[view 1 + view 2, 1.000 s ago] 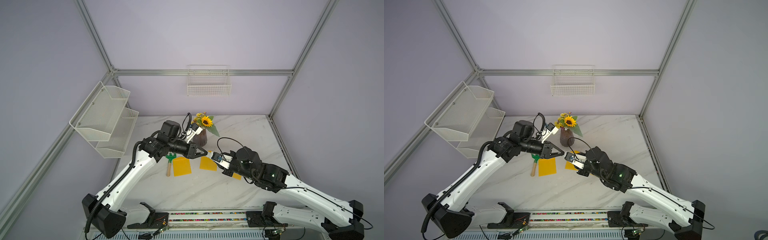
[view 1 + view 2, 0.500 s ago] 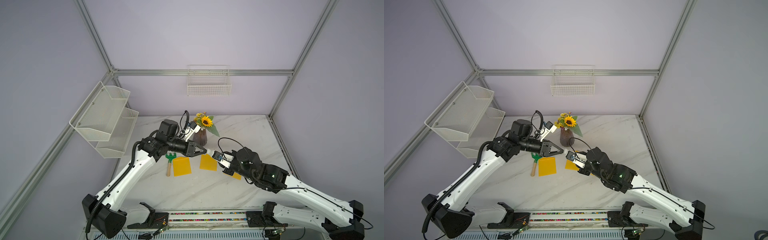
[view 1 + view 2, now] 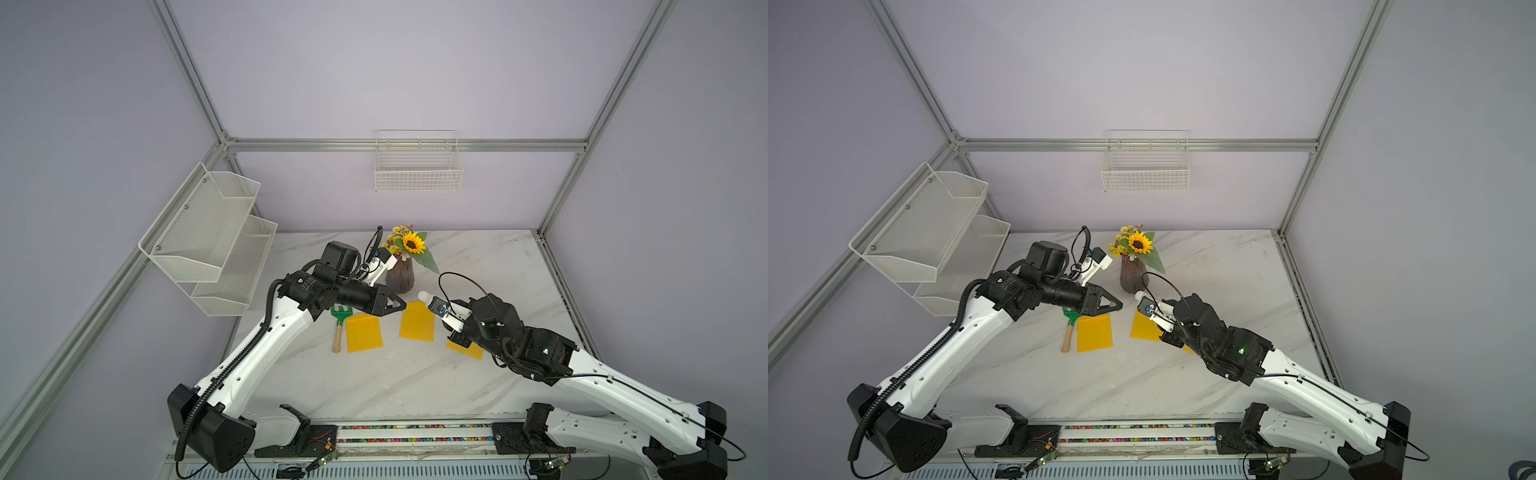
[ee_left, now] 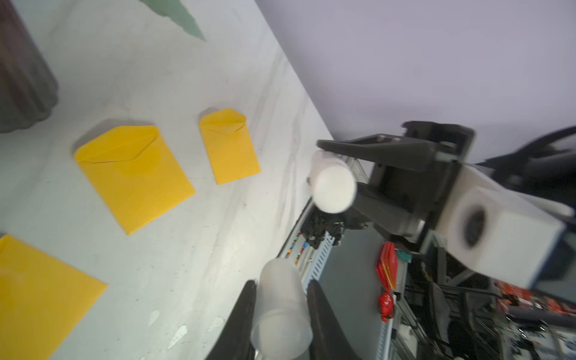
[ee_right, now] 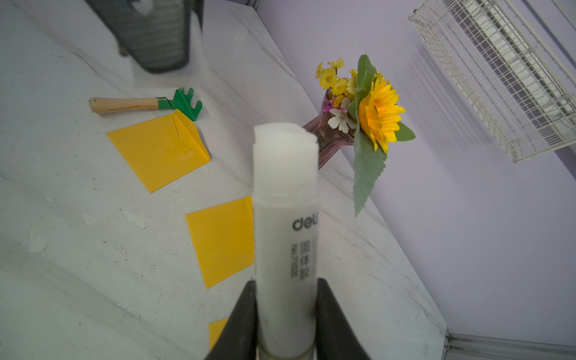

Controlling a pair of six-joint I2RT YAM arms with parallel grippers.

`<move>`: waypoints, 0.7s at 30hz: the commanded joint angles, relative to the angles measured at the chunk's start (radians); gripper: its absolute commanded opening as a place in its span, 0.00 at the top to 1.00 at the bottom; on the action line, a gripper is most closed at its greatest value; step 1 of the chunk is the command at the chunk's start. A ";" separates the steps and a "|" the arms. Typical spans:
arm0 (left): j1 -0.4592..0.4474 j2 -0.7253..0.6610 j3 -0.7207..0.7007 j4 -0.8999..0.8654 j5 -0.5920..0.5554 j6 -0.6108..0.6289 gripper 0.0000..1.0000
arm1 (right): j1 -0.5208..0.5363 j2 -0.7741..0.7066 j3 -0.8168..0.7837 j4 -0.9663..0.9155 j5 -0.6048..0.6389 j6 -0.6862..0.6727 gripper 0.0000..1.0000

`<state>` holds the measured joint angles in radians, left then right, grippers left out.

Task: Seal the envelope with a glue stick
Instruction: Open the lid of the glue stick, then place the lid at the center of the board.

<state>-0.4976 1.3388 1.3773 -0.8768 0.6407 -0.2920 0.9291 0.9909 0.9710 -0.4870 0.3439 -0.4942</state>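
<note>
The glue stick (image 5: 285,237) is in my right jaws, which are clenched on its lower body. Its printed label faces my wrist camera and its white glue tip is bare. I hold it off the worktop (image 3: 478,257) with the tip aimed left and far. In both top views the tip shows just right of the vase (image 3: 400,276), at the far edge of the middle envelope (image 3: 417,322).

The cap (image 4: 280,311), a ribbed translucent cup, is grasped on two sides in my left jaws. Those jaws hang near the stick's tip but apart from it, above the gap between the left envelope (image 3: 363,332) and the middle one.

The right envelope (image 3: 467,350) lies partly under my right arm. All three are yellow and lie flat on the worktop, flap ends toward the far side.

A green rake (image 3: 338,328) with a wooden handle lies just left of the left envelope, tines by its far corner. A sunflower (image 3: 411,243) stands in the vase. A wire basket (image 3: 417,166) hangs on the far wall and mesh shelves (image 3: 208,237) on the left wall.
</note>
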 commanded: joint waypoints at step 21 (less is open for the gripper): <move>0.163 0.602 0.131 0.070 -0.619 0.082 0.94 | 0.010 -0.016 0.004 -0.059 0.016 0.060 1.00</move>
<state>-0.3458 1.9186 1.4845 -0.8291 0.0582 -0.2222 0.9321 0.9813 0.9630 -0.5354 0.3470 -0.4496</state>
